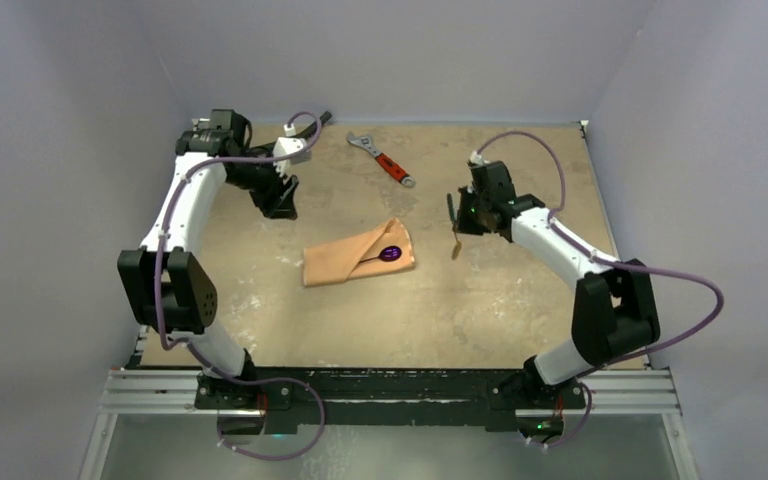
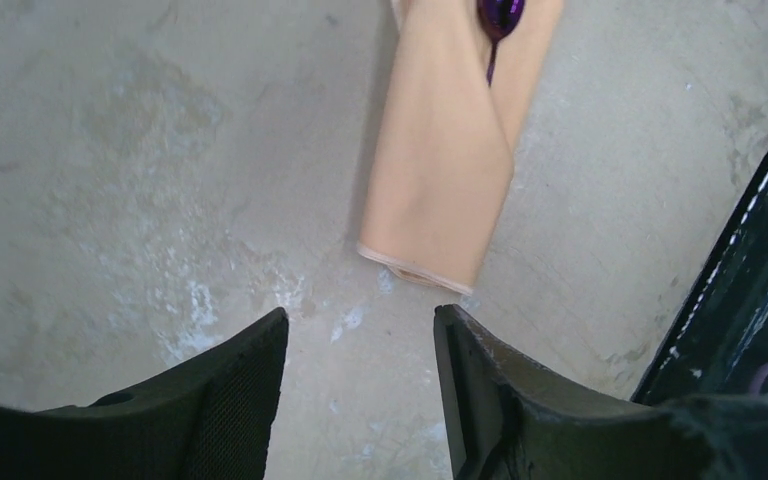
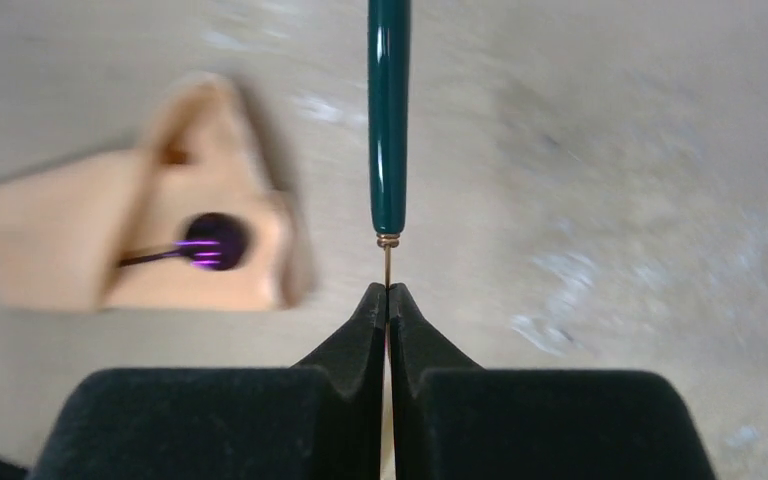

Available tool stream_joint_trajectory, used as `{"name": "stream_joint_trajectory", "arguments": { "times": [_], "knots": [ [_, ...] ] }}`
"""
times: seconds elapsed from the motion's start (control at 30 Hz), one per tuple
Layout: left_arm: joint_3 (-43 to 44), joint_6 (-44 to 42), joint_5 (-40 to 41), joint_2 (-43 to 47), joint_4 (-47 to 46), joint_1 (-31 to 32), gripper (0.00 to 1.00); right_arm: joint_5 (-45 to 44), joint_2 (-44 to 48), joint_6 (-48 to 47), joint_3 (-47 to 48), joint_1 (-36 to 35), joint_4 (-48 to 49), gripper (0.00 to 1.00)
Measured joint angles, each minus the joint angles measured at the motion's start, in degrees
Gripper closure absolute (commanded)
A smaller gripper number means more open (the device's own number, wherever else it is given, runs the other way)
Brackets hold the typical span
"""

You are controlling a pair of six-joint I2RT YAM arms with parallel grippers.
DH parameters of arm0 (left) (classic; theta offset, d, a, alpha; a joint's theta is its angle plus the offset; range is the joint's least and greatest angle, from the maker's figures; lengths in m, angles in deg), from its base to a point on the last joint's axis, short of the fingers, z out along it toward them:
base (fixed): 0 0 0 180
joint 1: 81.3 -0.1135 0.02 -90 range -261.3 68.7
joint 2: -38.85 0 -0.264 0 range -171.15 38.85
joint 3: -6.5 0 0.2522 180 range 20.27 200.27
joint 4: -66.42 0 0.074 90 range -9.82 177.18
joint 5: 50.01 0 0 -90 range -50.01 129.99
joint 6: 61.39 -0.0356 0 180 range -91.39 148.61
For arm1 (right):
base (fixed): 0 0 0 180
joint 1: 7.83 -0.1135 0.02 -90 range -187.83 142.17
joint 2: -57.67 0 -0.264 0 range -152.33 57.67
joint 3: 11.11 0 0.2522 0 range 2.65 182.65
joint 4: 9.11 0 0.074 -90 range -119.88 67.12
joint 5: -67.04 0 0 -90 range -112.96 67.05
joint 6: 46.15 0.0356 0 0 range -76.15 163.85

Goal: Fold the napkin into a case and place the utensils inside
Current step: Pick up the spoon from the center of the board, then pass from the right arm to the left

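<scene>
Two utensils and one cloth case (image 1: 345,265) entered.

Item 1, case: peach napkin, already folded flat, mid-table (image 1: 520,310). Long axis runs left to right, with the right end tilted slightly far. The pocket mouth is at the right end, and the left end is a plain folded edge.

Item 2, purple spoon (image 1: 391,253): bowl lies on the mouth at the right end, handle tucked under the fold.

Item 3, teal-handled utensil (image 3: 388,120): carried clear of the table, just right of the case mouth. The right gripper (image 3: 388,300) has its jaws pressed together on the thin gold neck. The handle points straight out beyond the fingertips, and the working end sticks out on the near side of the fingers.

Item 4, left gripper (image 2: 360,345): jaws apart and holding nothing, raised at the far left, with the case's plain left end just ahead of the fingertips.

Governing relation: the mouth lies left of the right gripper and opens toward it, and the right arm is the nearer. Judged next step: swing the utensil's axis to lie along the case, then slide it leftward beside the spoon.

Item 5, wrench (image 1: 382,160): far side, well apart, unrelated.
</scene>
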Motion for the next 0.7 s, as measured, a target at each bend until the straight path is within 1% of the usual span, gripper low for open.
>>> {"name": "stream_joint_trajectory", "arguments": {
  "times": [0.03, 0.1, 0.17, 0.2, 0.23, 0.3, 0.37, 0.5, 0.7],
  "knots": [
    [0.1, -2.8, -1.1, 0.8, 0.4, 0.0, 0.37, 1.4, 0.9, -0.7, 2.2, -1.1, -0.1, 1.00],
    [-0.4, -11.8, -3.0, 4.5, 1.6, 0.3, 0.35, 4.7, 1.7, -2.2, 6.8, -3.9, -0.2, 1.00],
    [-1.4, -15.5, -3.0, 7.0, 0.9, 1.4, 0.34, 8.4, 1.9, -3.4, 10.7, -6.8, -0.2, 1.00],
    [-3.2, -18.5, -2.1, 9.9, -0.6, 2.6, 0.32, 10.2, 1.8, -3.9, 12.1, -8.0, -0.2, 1.00],
    [-5.3, -21.4, -1.0, 12.9, -1.9, 4.4, 0.28, 12.5, 1.7, -4.4, 13.7, -9.3, -0.3, 1.00],
    [-10.6, -26.6, 1.0, 19.9, -5.6, 9.2, 0.24, 16.9, 1.1, -5.1, 16.6, -11.5, -0.8, 1.00],
    [-15.6, -30.1, 1.8, 26.0, -9.9, 12.5, 0.23, 20.8, 0.5, -5.4, 18.4, -12.7, -0.9, 1.00],
    [-26.1, -35.4, 3.3, 36.2, -19.7, 13.8, 0.21, 26.3, -0.5, -5.4, 18.9, -12.9, -0.8, 1.00],
    [-37.7, -41.3, 4.0, 42.3, -30.7, 15.6, 0.20, 35.0, -1.6, -2.4, 16.6, -13.3, 2.1, 1.00]
  ]
}}
